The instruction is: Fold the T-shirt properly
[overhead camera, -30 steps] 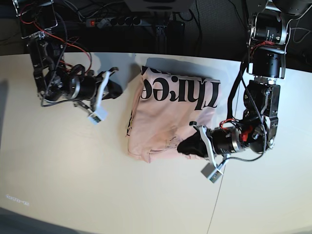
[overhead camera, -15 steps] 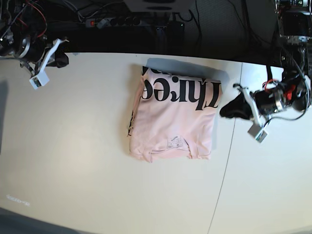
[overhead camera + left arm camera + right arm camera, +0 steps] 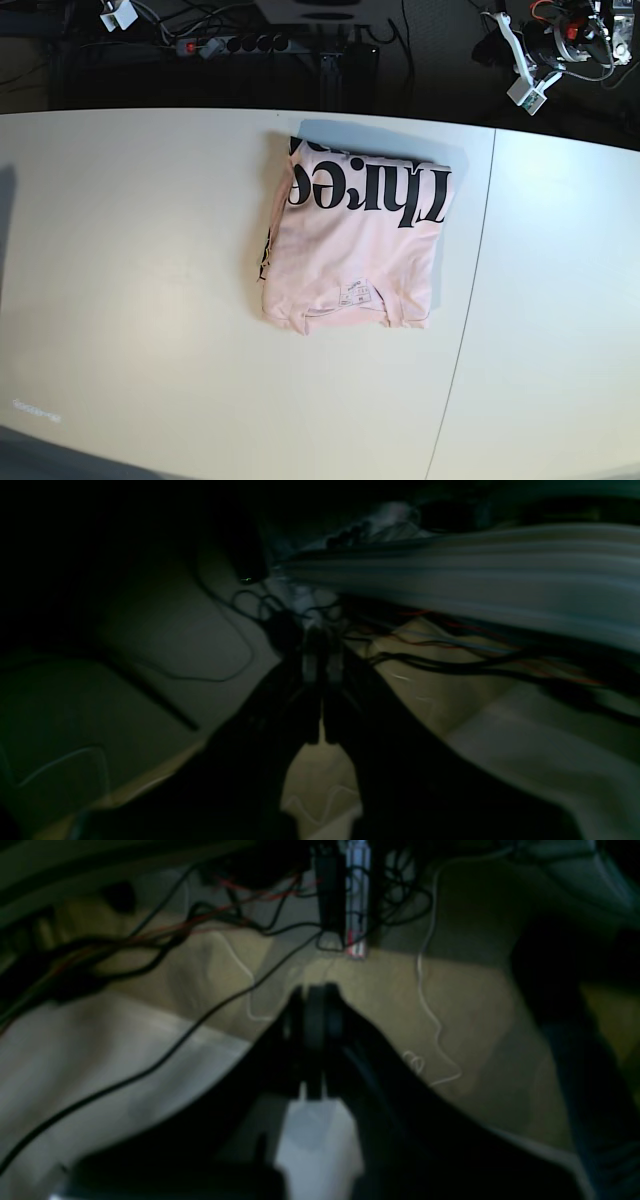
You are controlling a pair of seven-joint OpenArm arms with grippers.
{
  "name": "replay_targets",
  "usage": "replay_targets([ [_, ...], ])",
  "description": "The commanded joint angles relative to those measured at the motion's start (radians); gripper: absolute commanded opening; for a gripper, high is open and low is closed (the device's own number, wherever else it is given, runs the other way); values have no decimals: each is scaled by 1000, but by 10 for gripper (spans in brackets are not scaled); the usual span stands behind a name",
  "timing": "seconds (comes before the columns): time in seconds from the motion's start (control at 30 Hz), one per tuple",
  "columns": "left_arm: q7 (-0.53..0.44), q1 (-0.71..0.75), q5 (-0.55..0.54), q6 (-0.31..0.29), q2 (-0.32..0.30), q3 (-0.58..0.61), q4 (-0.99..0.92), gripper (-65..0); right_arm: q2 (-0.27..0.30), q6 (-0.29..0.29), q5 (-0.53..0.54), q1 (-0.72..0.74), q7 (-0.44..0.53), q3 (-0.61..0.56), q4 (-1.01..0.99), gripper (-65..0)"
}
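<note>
The pale pink T-shirt (image 3: 355,245) lies folded into a compact rectangle in the middle of the white table (image 3: 130,300). Black lettering runs across its far part and a small white label (image 3: 357,293) sits near its front edge. Neither gripper touches it. My left gripper (image 3: 492,42) is raised beyond the table's far right edge; in the left wrist view (image 3: 320,680) its fingers are pressed together and hold nothing. My right gripper (image 3: 316,1012) is shut and empty in the right wrist view; only its white wrist piece (image 3: 118,13) shows at the base view's top left.
A black power strip (image 3: 235,44) and loose cables lie behind the table's far edge. A seam (image 3: 468,300) runs front to back across the table, right of the shirt. Both wrist views are dark and blurred, showing cables and floor.
Both arms have pulled away from the shirt and risen to the far corners, beyond the table. The shirt lies folded and has not moved since half a second ago.
</note>
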Motion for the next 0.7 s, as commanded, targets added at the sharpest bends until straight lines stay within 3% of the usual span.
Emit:
replay_targets([
  [0.0, -32, 21, 27, -2, 11, -3, -35, -650, 2, 32, -16, -5, 26, 8, -44, -650],
  [0.1, -129, -5, 117, -2, 64, -3, -209, -650, -11, 27, -77, 53, 89, 7, -246, -650],
  [0.23, -219, -145, 258, -2, 136, -3, -519, -650, -11, 17, -137, 207, 132, 4, -558, -650],
  [0.37, -328, -356, 349, 151, 188, 11, -866, -650, -13, -35, -181, 435, 145, 4, -853, -650],
  [0.47, -388, -543, 452, 220, 222, 51, -1090, -650, -39, -81, -266, 615, 187, 4, -1004, -650],
  [0.67, -377, -813, 514, 346, 243, 290, -1257, -650, -140, -183, -463, 859, 184, 4, -1083, -650],
])
